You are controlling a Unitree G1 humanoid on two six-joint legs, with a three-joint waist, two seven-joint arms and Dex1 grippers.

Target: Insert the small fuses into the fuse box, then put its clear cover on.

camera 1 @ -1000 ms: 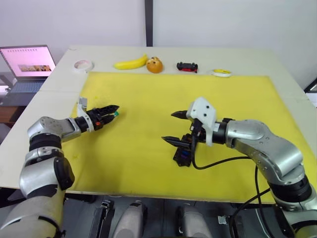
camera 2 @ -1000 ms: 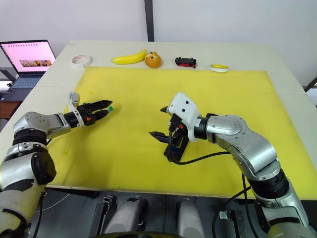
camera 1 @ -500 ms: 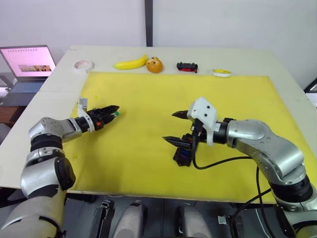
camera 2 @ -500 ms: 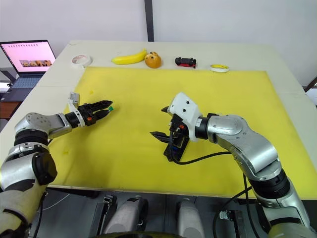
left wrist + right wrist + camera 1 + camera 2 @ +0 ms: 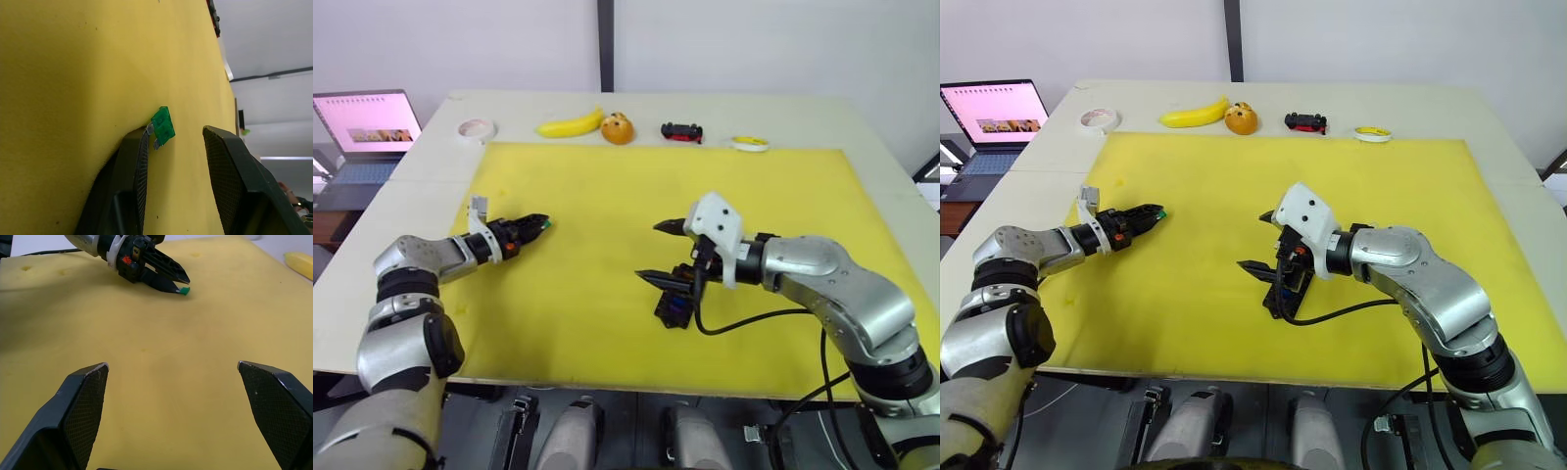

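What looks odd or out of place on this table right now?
The green fuse sits tilted against the tip of one finger of the left tool, while the other finger stands apart from it, so it isn't clamped. Whether it rests on the yellow mat or clings to the finger, I cannot tell.
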